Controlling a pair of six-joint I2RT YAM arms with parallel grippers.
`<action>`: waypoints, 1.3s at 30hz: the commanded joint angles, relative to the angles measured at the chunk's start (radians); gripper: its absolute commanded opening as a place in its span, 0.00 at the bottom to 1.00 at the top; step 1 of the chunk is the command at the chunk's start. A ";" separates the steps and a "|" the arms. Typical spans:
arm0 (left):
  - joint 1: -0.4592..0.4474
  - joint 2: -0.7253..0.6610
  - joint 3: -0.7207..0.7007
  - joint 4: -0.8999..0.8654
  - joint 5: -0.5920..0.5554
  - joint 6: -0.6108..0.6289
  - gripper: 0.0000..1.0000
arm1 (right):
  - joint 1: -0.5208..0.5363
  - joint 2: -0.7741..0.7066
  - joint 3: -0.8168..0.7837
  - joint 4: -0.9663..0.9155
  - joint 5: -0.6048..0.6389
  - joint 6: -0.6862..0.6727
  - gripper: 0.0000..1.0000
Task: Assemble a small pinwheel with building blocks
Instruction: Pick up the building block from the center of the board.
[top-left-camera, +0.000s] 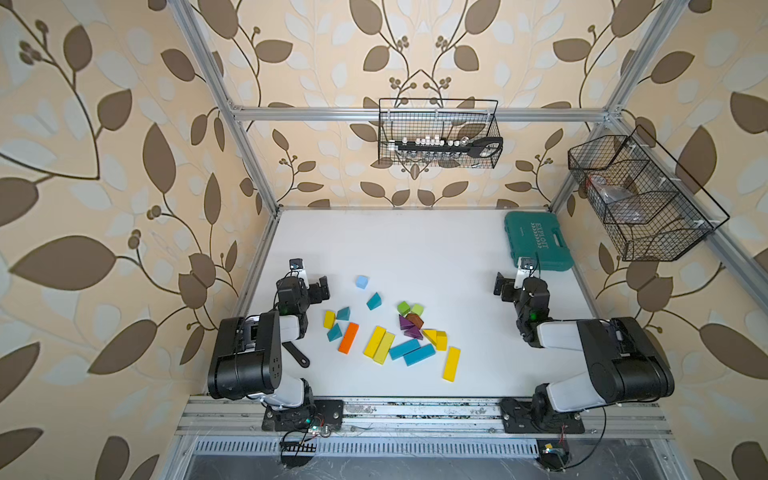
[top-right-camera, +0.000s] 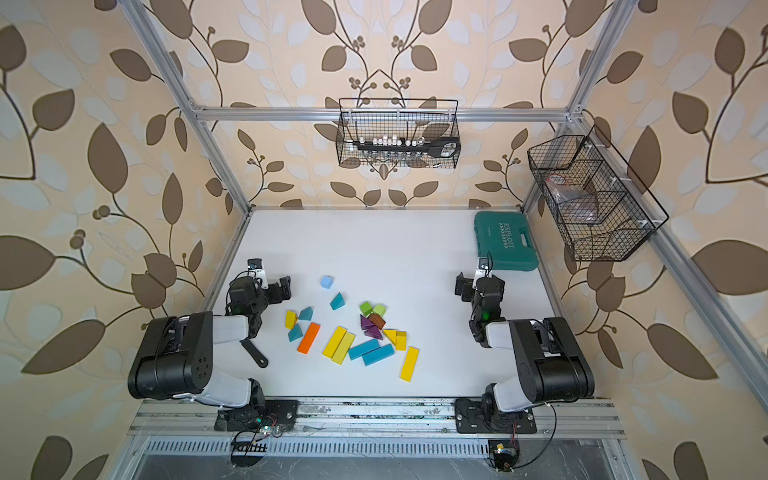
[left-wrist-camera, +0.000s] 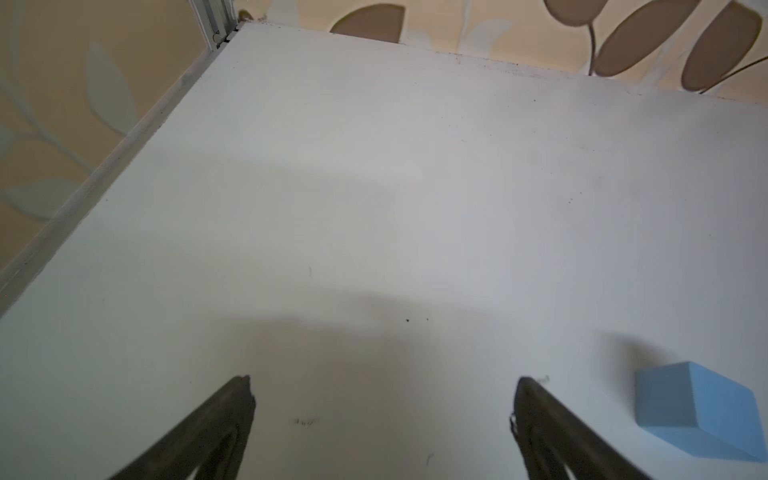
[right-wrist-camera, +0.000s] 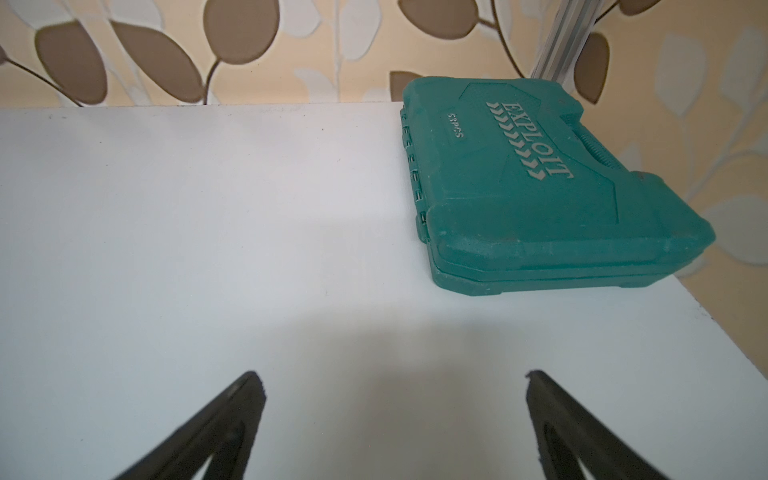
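The building blocks lie loose on the white table (top-left-camera: 415, 245) between the arms. An orange bar (top-left-camera: 348, 338), yellow bars (top-left-camera: 375, 341) and blue bars (top-left-camera: 404, 349) lie nearest the front. Green cubes (top-left-camera: 403, 308) sit by purple wedges (top-left-camera: 405, 322) and a brown wedge (top-left-camera: 414, 320). Teal wedges (top-left-camera: 374, 301) lie further left. A light-blue cube (top-left-camera: 362, 281) (left-wrist-camera: 698, 411) stands apart, just right of my left gripper (top-left-camera: 319, 289) (left-wrist-camera: 384, 380), which is open and empty. My right gripper (top-left-camera: 500, 286) (right-wrist-camera: 392, 376) is open over bare table.
A large teal tool case (top-left-camera: 538, 241) (right-wrist-camera: 540, 187) lies at the back right corner, just beyond the right gripper. Wire baskets hang on the back wall (top-left-camera: 438, 133) and the right wall (top-left-camera: 640, 199). A black handle-shaped piece (top-left-camera: 298, 356) lies beside the left arm.
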 joint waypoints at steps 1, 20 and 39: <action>-0.003 -0.002 0.026 -0.001 -0.003 -0.013 0.99 | 0.000 0.011 0.020 0.015 0.012 -0.008 1.00; -0.003 -0.003 0.026 -0.001 -0.002 -0.013 0.99 | 0.000 0.011 0.020 0.015 0.011 -0.008 1.00; -0.051 -0.293 0.407 -0.718 -0.155 -0.199 0.99 | 0.074 -0.207 0.364 -0.587 -0.034 -0.017 1.00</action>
